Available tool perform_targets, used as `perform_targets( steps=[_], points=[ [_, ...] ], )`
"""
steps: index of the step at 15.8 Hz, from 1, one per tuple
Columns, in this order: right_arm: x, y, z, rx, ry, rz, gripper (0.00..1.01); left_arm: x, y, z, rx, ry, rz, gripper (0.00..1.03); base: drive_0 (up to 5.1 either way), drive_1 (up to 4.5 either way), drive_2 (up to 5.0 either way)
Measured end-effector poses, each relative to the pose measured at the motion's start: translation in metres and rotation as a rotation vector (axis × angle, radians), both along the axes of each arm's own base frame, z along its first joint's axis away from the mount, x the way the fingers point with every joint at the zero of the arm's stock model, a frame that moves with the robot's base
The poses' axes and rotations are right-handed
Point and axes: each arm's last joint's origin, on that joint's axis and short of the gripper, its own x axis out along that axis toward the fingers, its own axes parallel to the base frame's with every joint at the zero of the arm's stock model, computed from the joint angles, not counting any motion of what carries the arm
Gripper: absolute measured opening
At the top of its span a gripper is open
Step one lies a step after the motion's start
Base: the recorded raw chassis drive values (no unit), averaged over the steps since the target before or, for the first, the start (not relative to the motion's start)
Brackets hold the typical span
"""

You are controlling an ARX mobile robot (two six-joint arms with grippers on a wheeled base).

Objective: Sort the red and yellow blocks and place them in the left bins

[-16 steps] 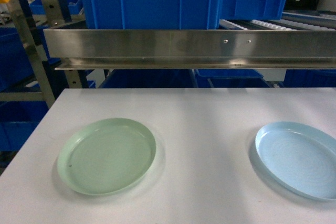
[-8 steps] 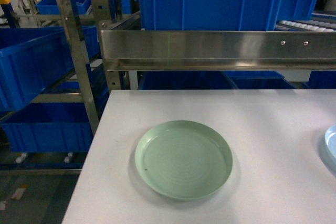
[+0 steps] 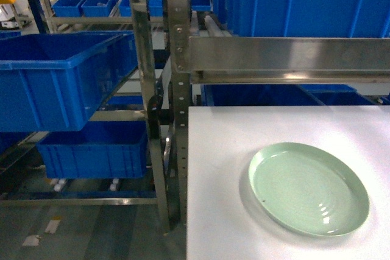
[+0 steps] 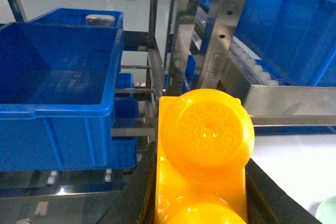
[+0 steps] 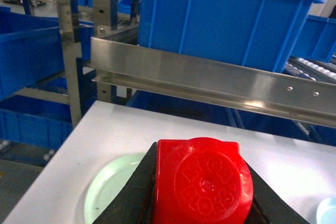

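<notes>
Warehouse racking of steel uprights and blue crates fills the background; a white tabletop occupies the lower right of the head view.

Item 1: yellow brick. Two-stud, hard moulded plastic; judged light, rigid, smooth-sided and liable to slip if pinched loosely. Held in the left end effector, whose dark jaws are closed against its long flanks. Best hold is on those flat sides, not the round studs.

Item 2: red block. Single stud, same material and handling. Clamped between the jaws of the right end effector, above the tabletop near the green plate.

Item 3: left bin. Deep, open-topped, thick-rimmed, on a rack shelf beyond the tabletop's left edge. A second crate sits on the shelf below.

Obstructions: the perforated steel upright stands between tabletop and bin; a steel rail overhangs the tabletop's far edge.
</notes>
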Motion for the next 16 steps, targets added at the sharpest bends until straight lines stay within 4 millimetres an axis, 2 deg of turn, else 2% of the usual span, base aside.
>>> perform_targets(
  steps=[16],
  points=[
    [0.0000, 0.0001, -0.0001, 0.000, 0.001, 0.003, 0.27, 0.0000, 0.0006, -0.0002, 0.001, 0.001, 0.005, 0.27, -5.0, 2.39, 2.4]
  ],
)
